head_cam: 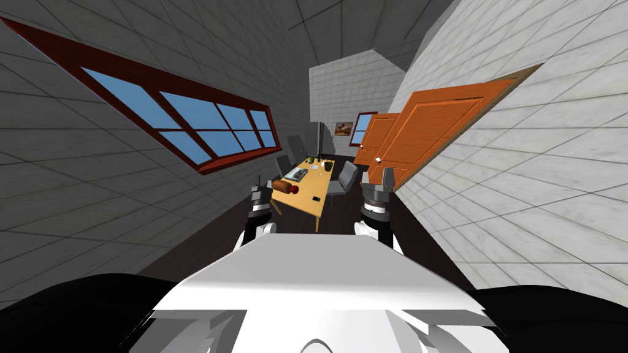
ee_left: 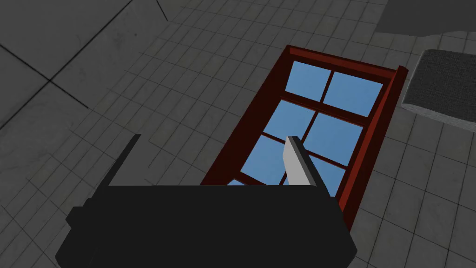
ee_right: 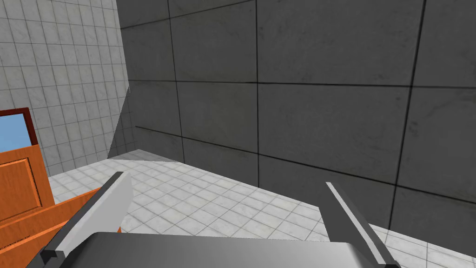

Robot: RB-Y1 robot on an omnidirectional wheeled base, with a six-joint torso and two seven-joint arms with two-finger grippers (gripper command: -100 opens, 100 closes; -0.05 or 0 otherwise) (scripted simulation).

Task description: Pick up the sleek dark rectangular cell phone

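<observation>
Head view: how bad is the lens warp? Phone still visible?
Head view: strong wide-lens warp and roll, window and walls splay toward corners; cell phone is a small dark speck on the table. Left wrist view: dim, lines straight. Right wrist view: brighter, lines straight.

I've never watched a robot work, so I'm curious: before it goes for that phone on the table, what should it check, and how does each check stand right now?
1. Phone in sight: ok. The cell phone lies flat near the close end of the table.
2. Phone within reach: not ok. The table looks far ahead; I would likely drive closer first.
3. Left gripper open and empty: ok.
4. Right gripper open and empty: ok.
5. Room around the phone: ok. The red round thing lies apart from it.
6. Which arm suits best: cannot tell from this far.
</observation>
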